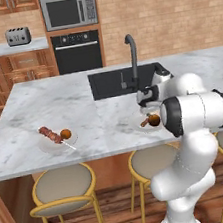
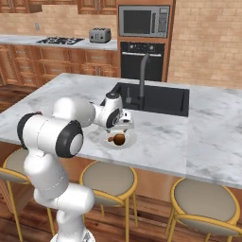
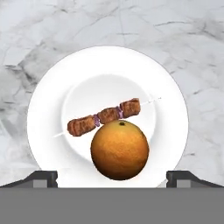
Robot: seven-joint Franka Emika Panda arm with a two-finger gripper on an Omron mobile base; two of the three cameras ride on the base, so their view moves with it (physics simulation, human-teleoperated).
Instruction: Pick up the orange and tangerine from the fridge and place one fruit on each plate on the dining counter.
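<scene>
Marble counter (image 1: 56, 99) carries two plates (image 1: 50, 144) (image 3: 48, 92), each holding one orange fruit (image 1: 66, 134) (image 3: 119, 150) beside one kebab skewer (image 1: 49, 134) (image 3: 105, 116). Spread and released, the gripper (image 3: 112, 176) hovers above the nearer plate; the left base view alone shows the other.

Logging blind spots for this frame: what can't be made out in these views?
- Tool opening: hand view shows only the finger tips, wide apart at the bottom edge; left base view, the arm covers it.
- Which fruit is orange or tangerine: far plate's fruit too small.
- Near plate: left base view, arm hides its right side.
</scene>
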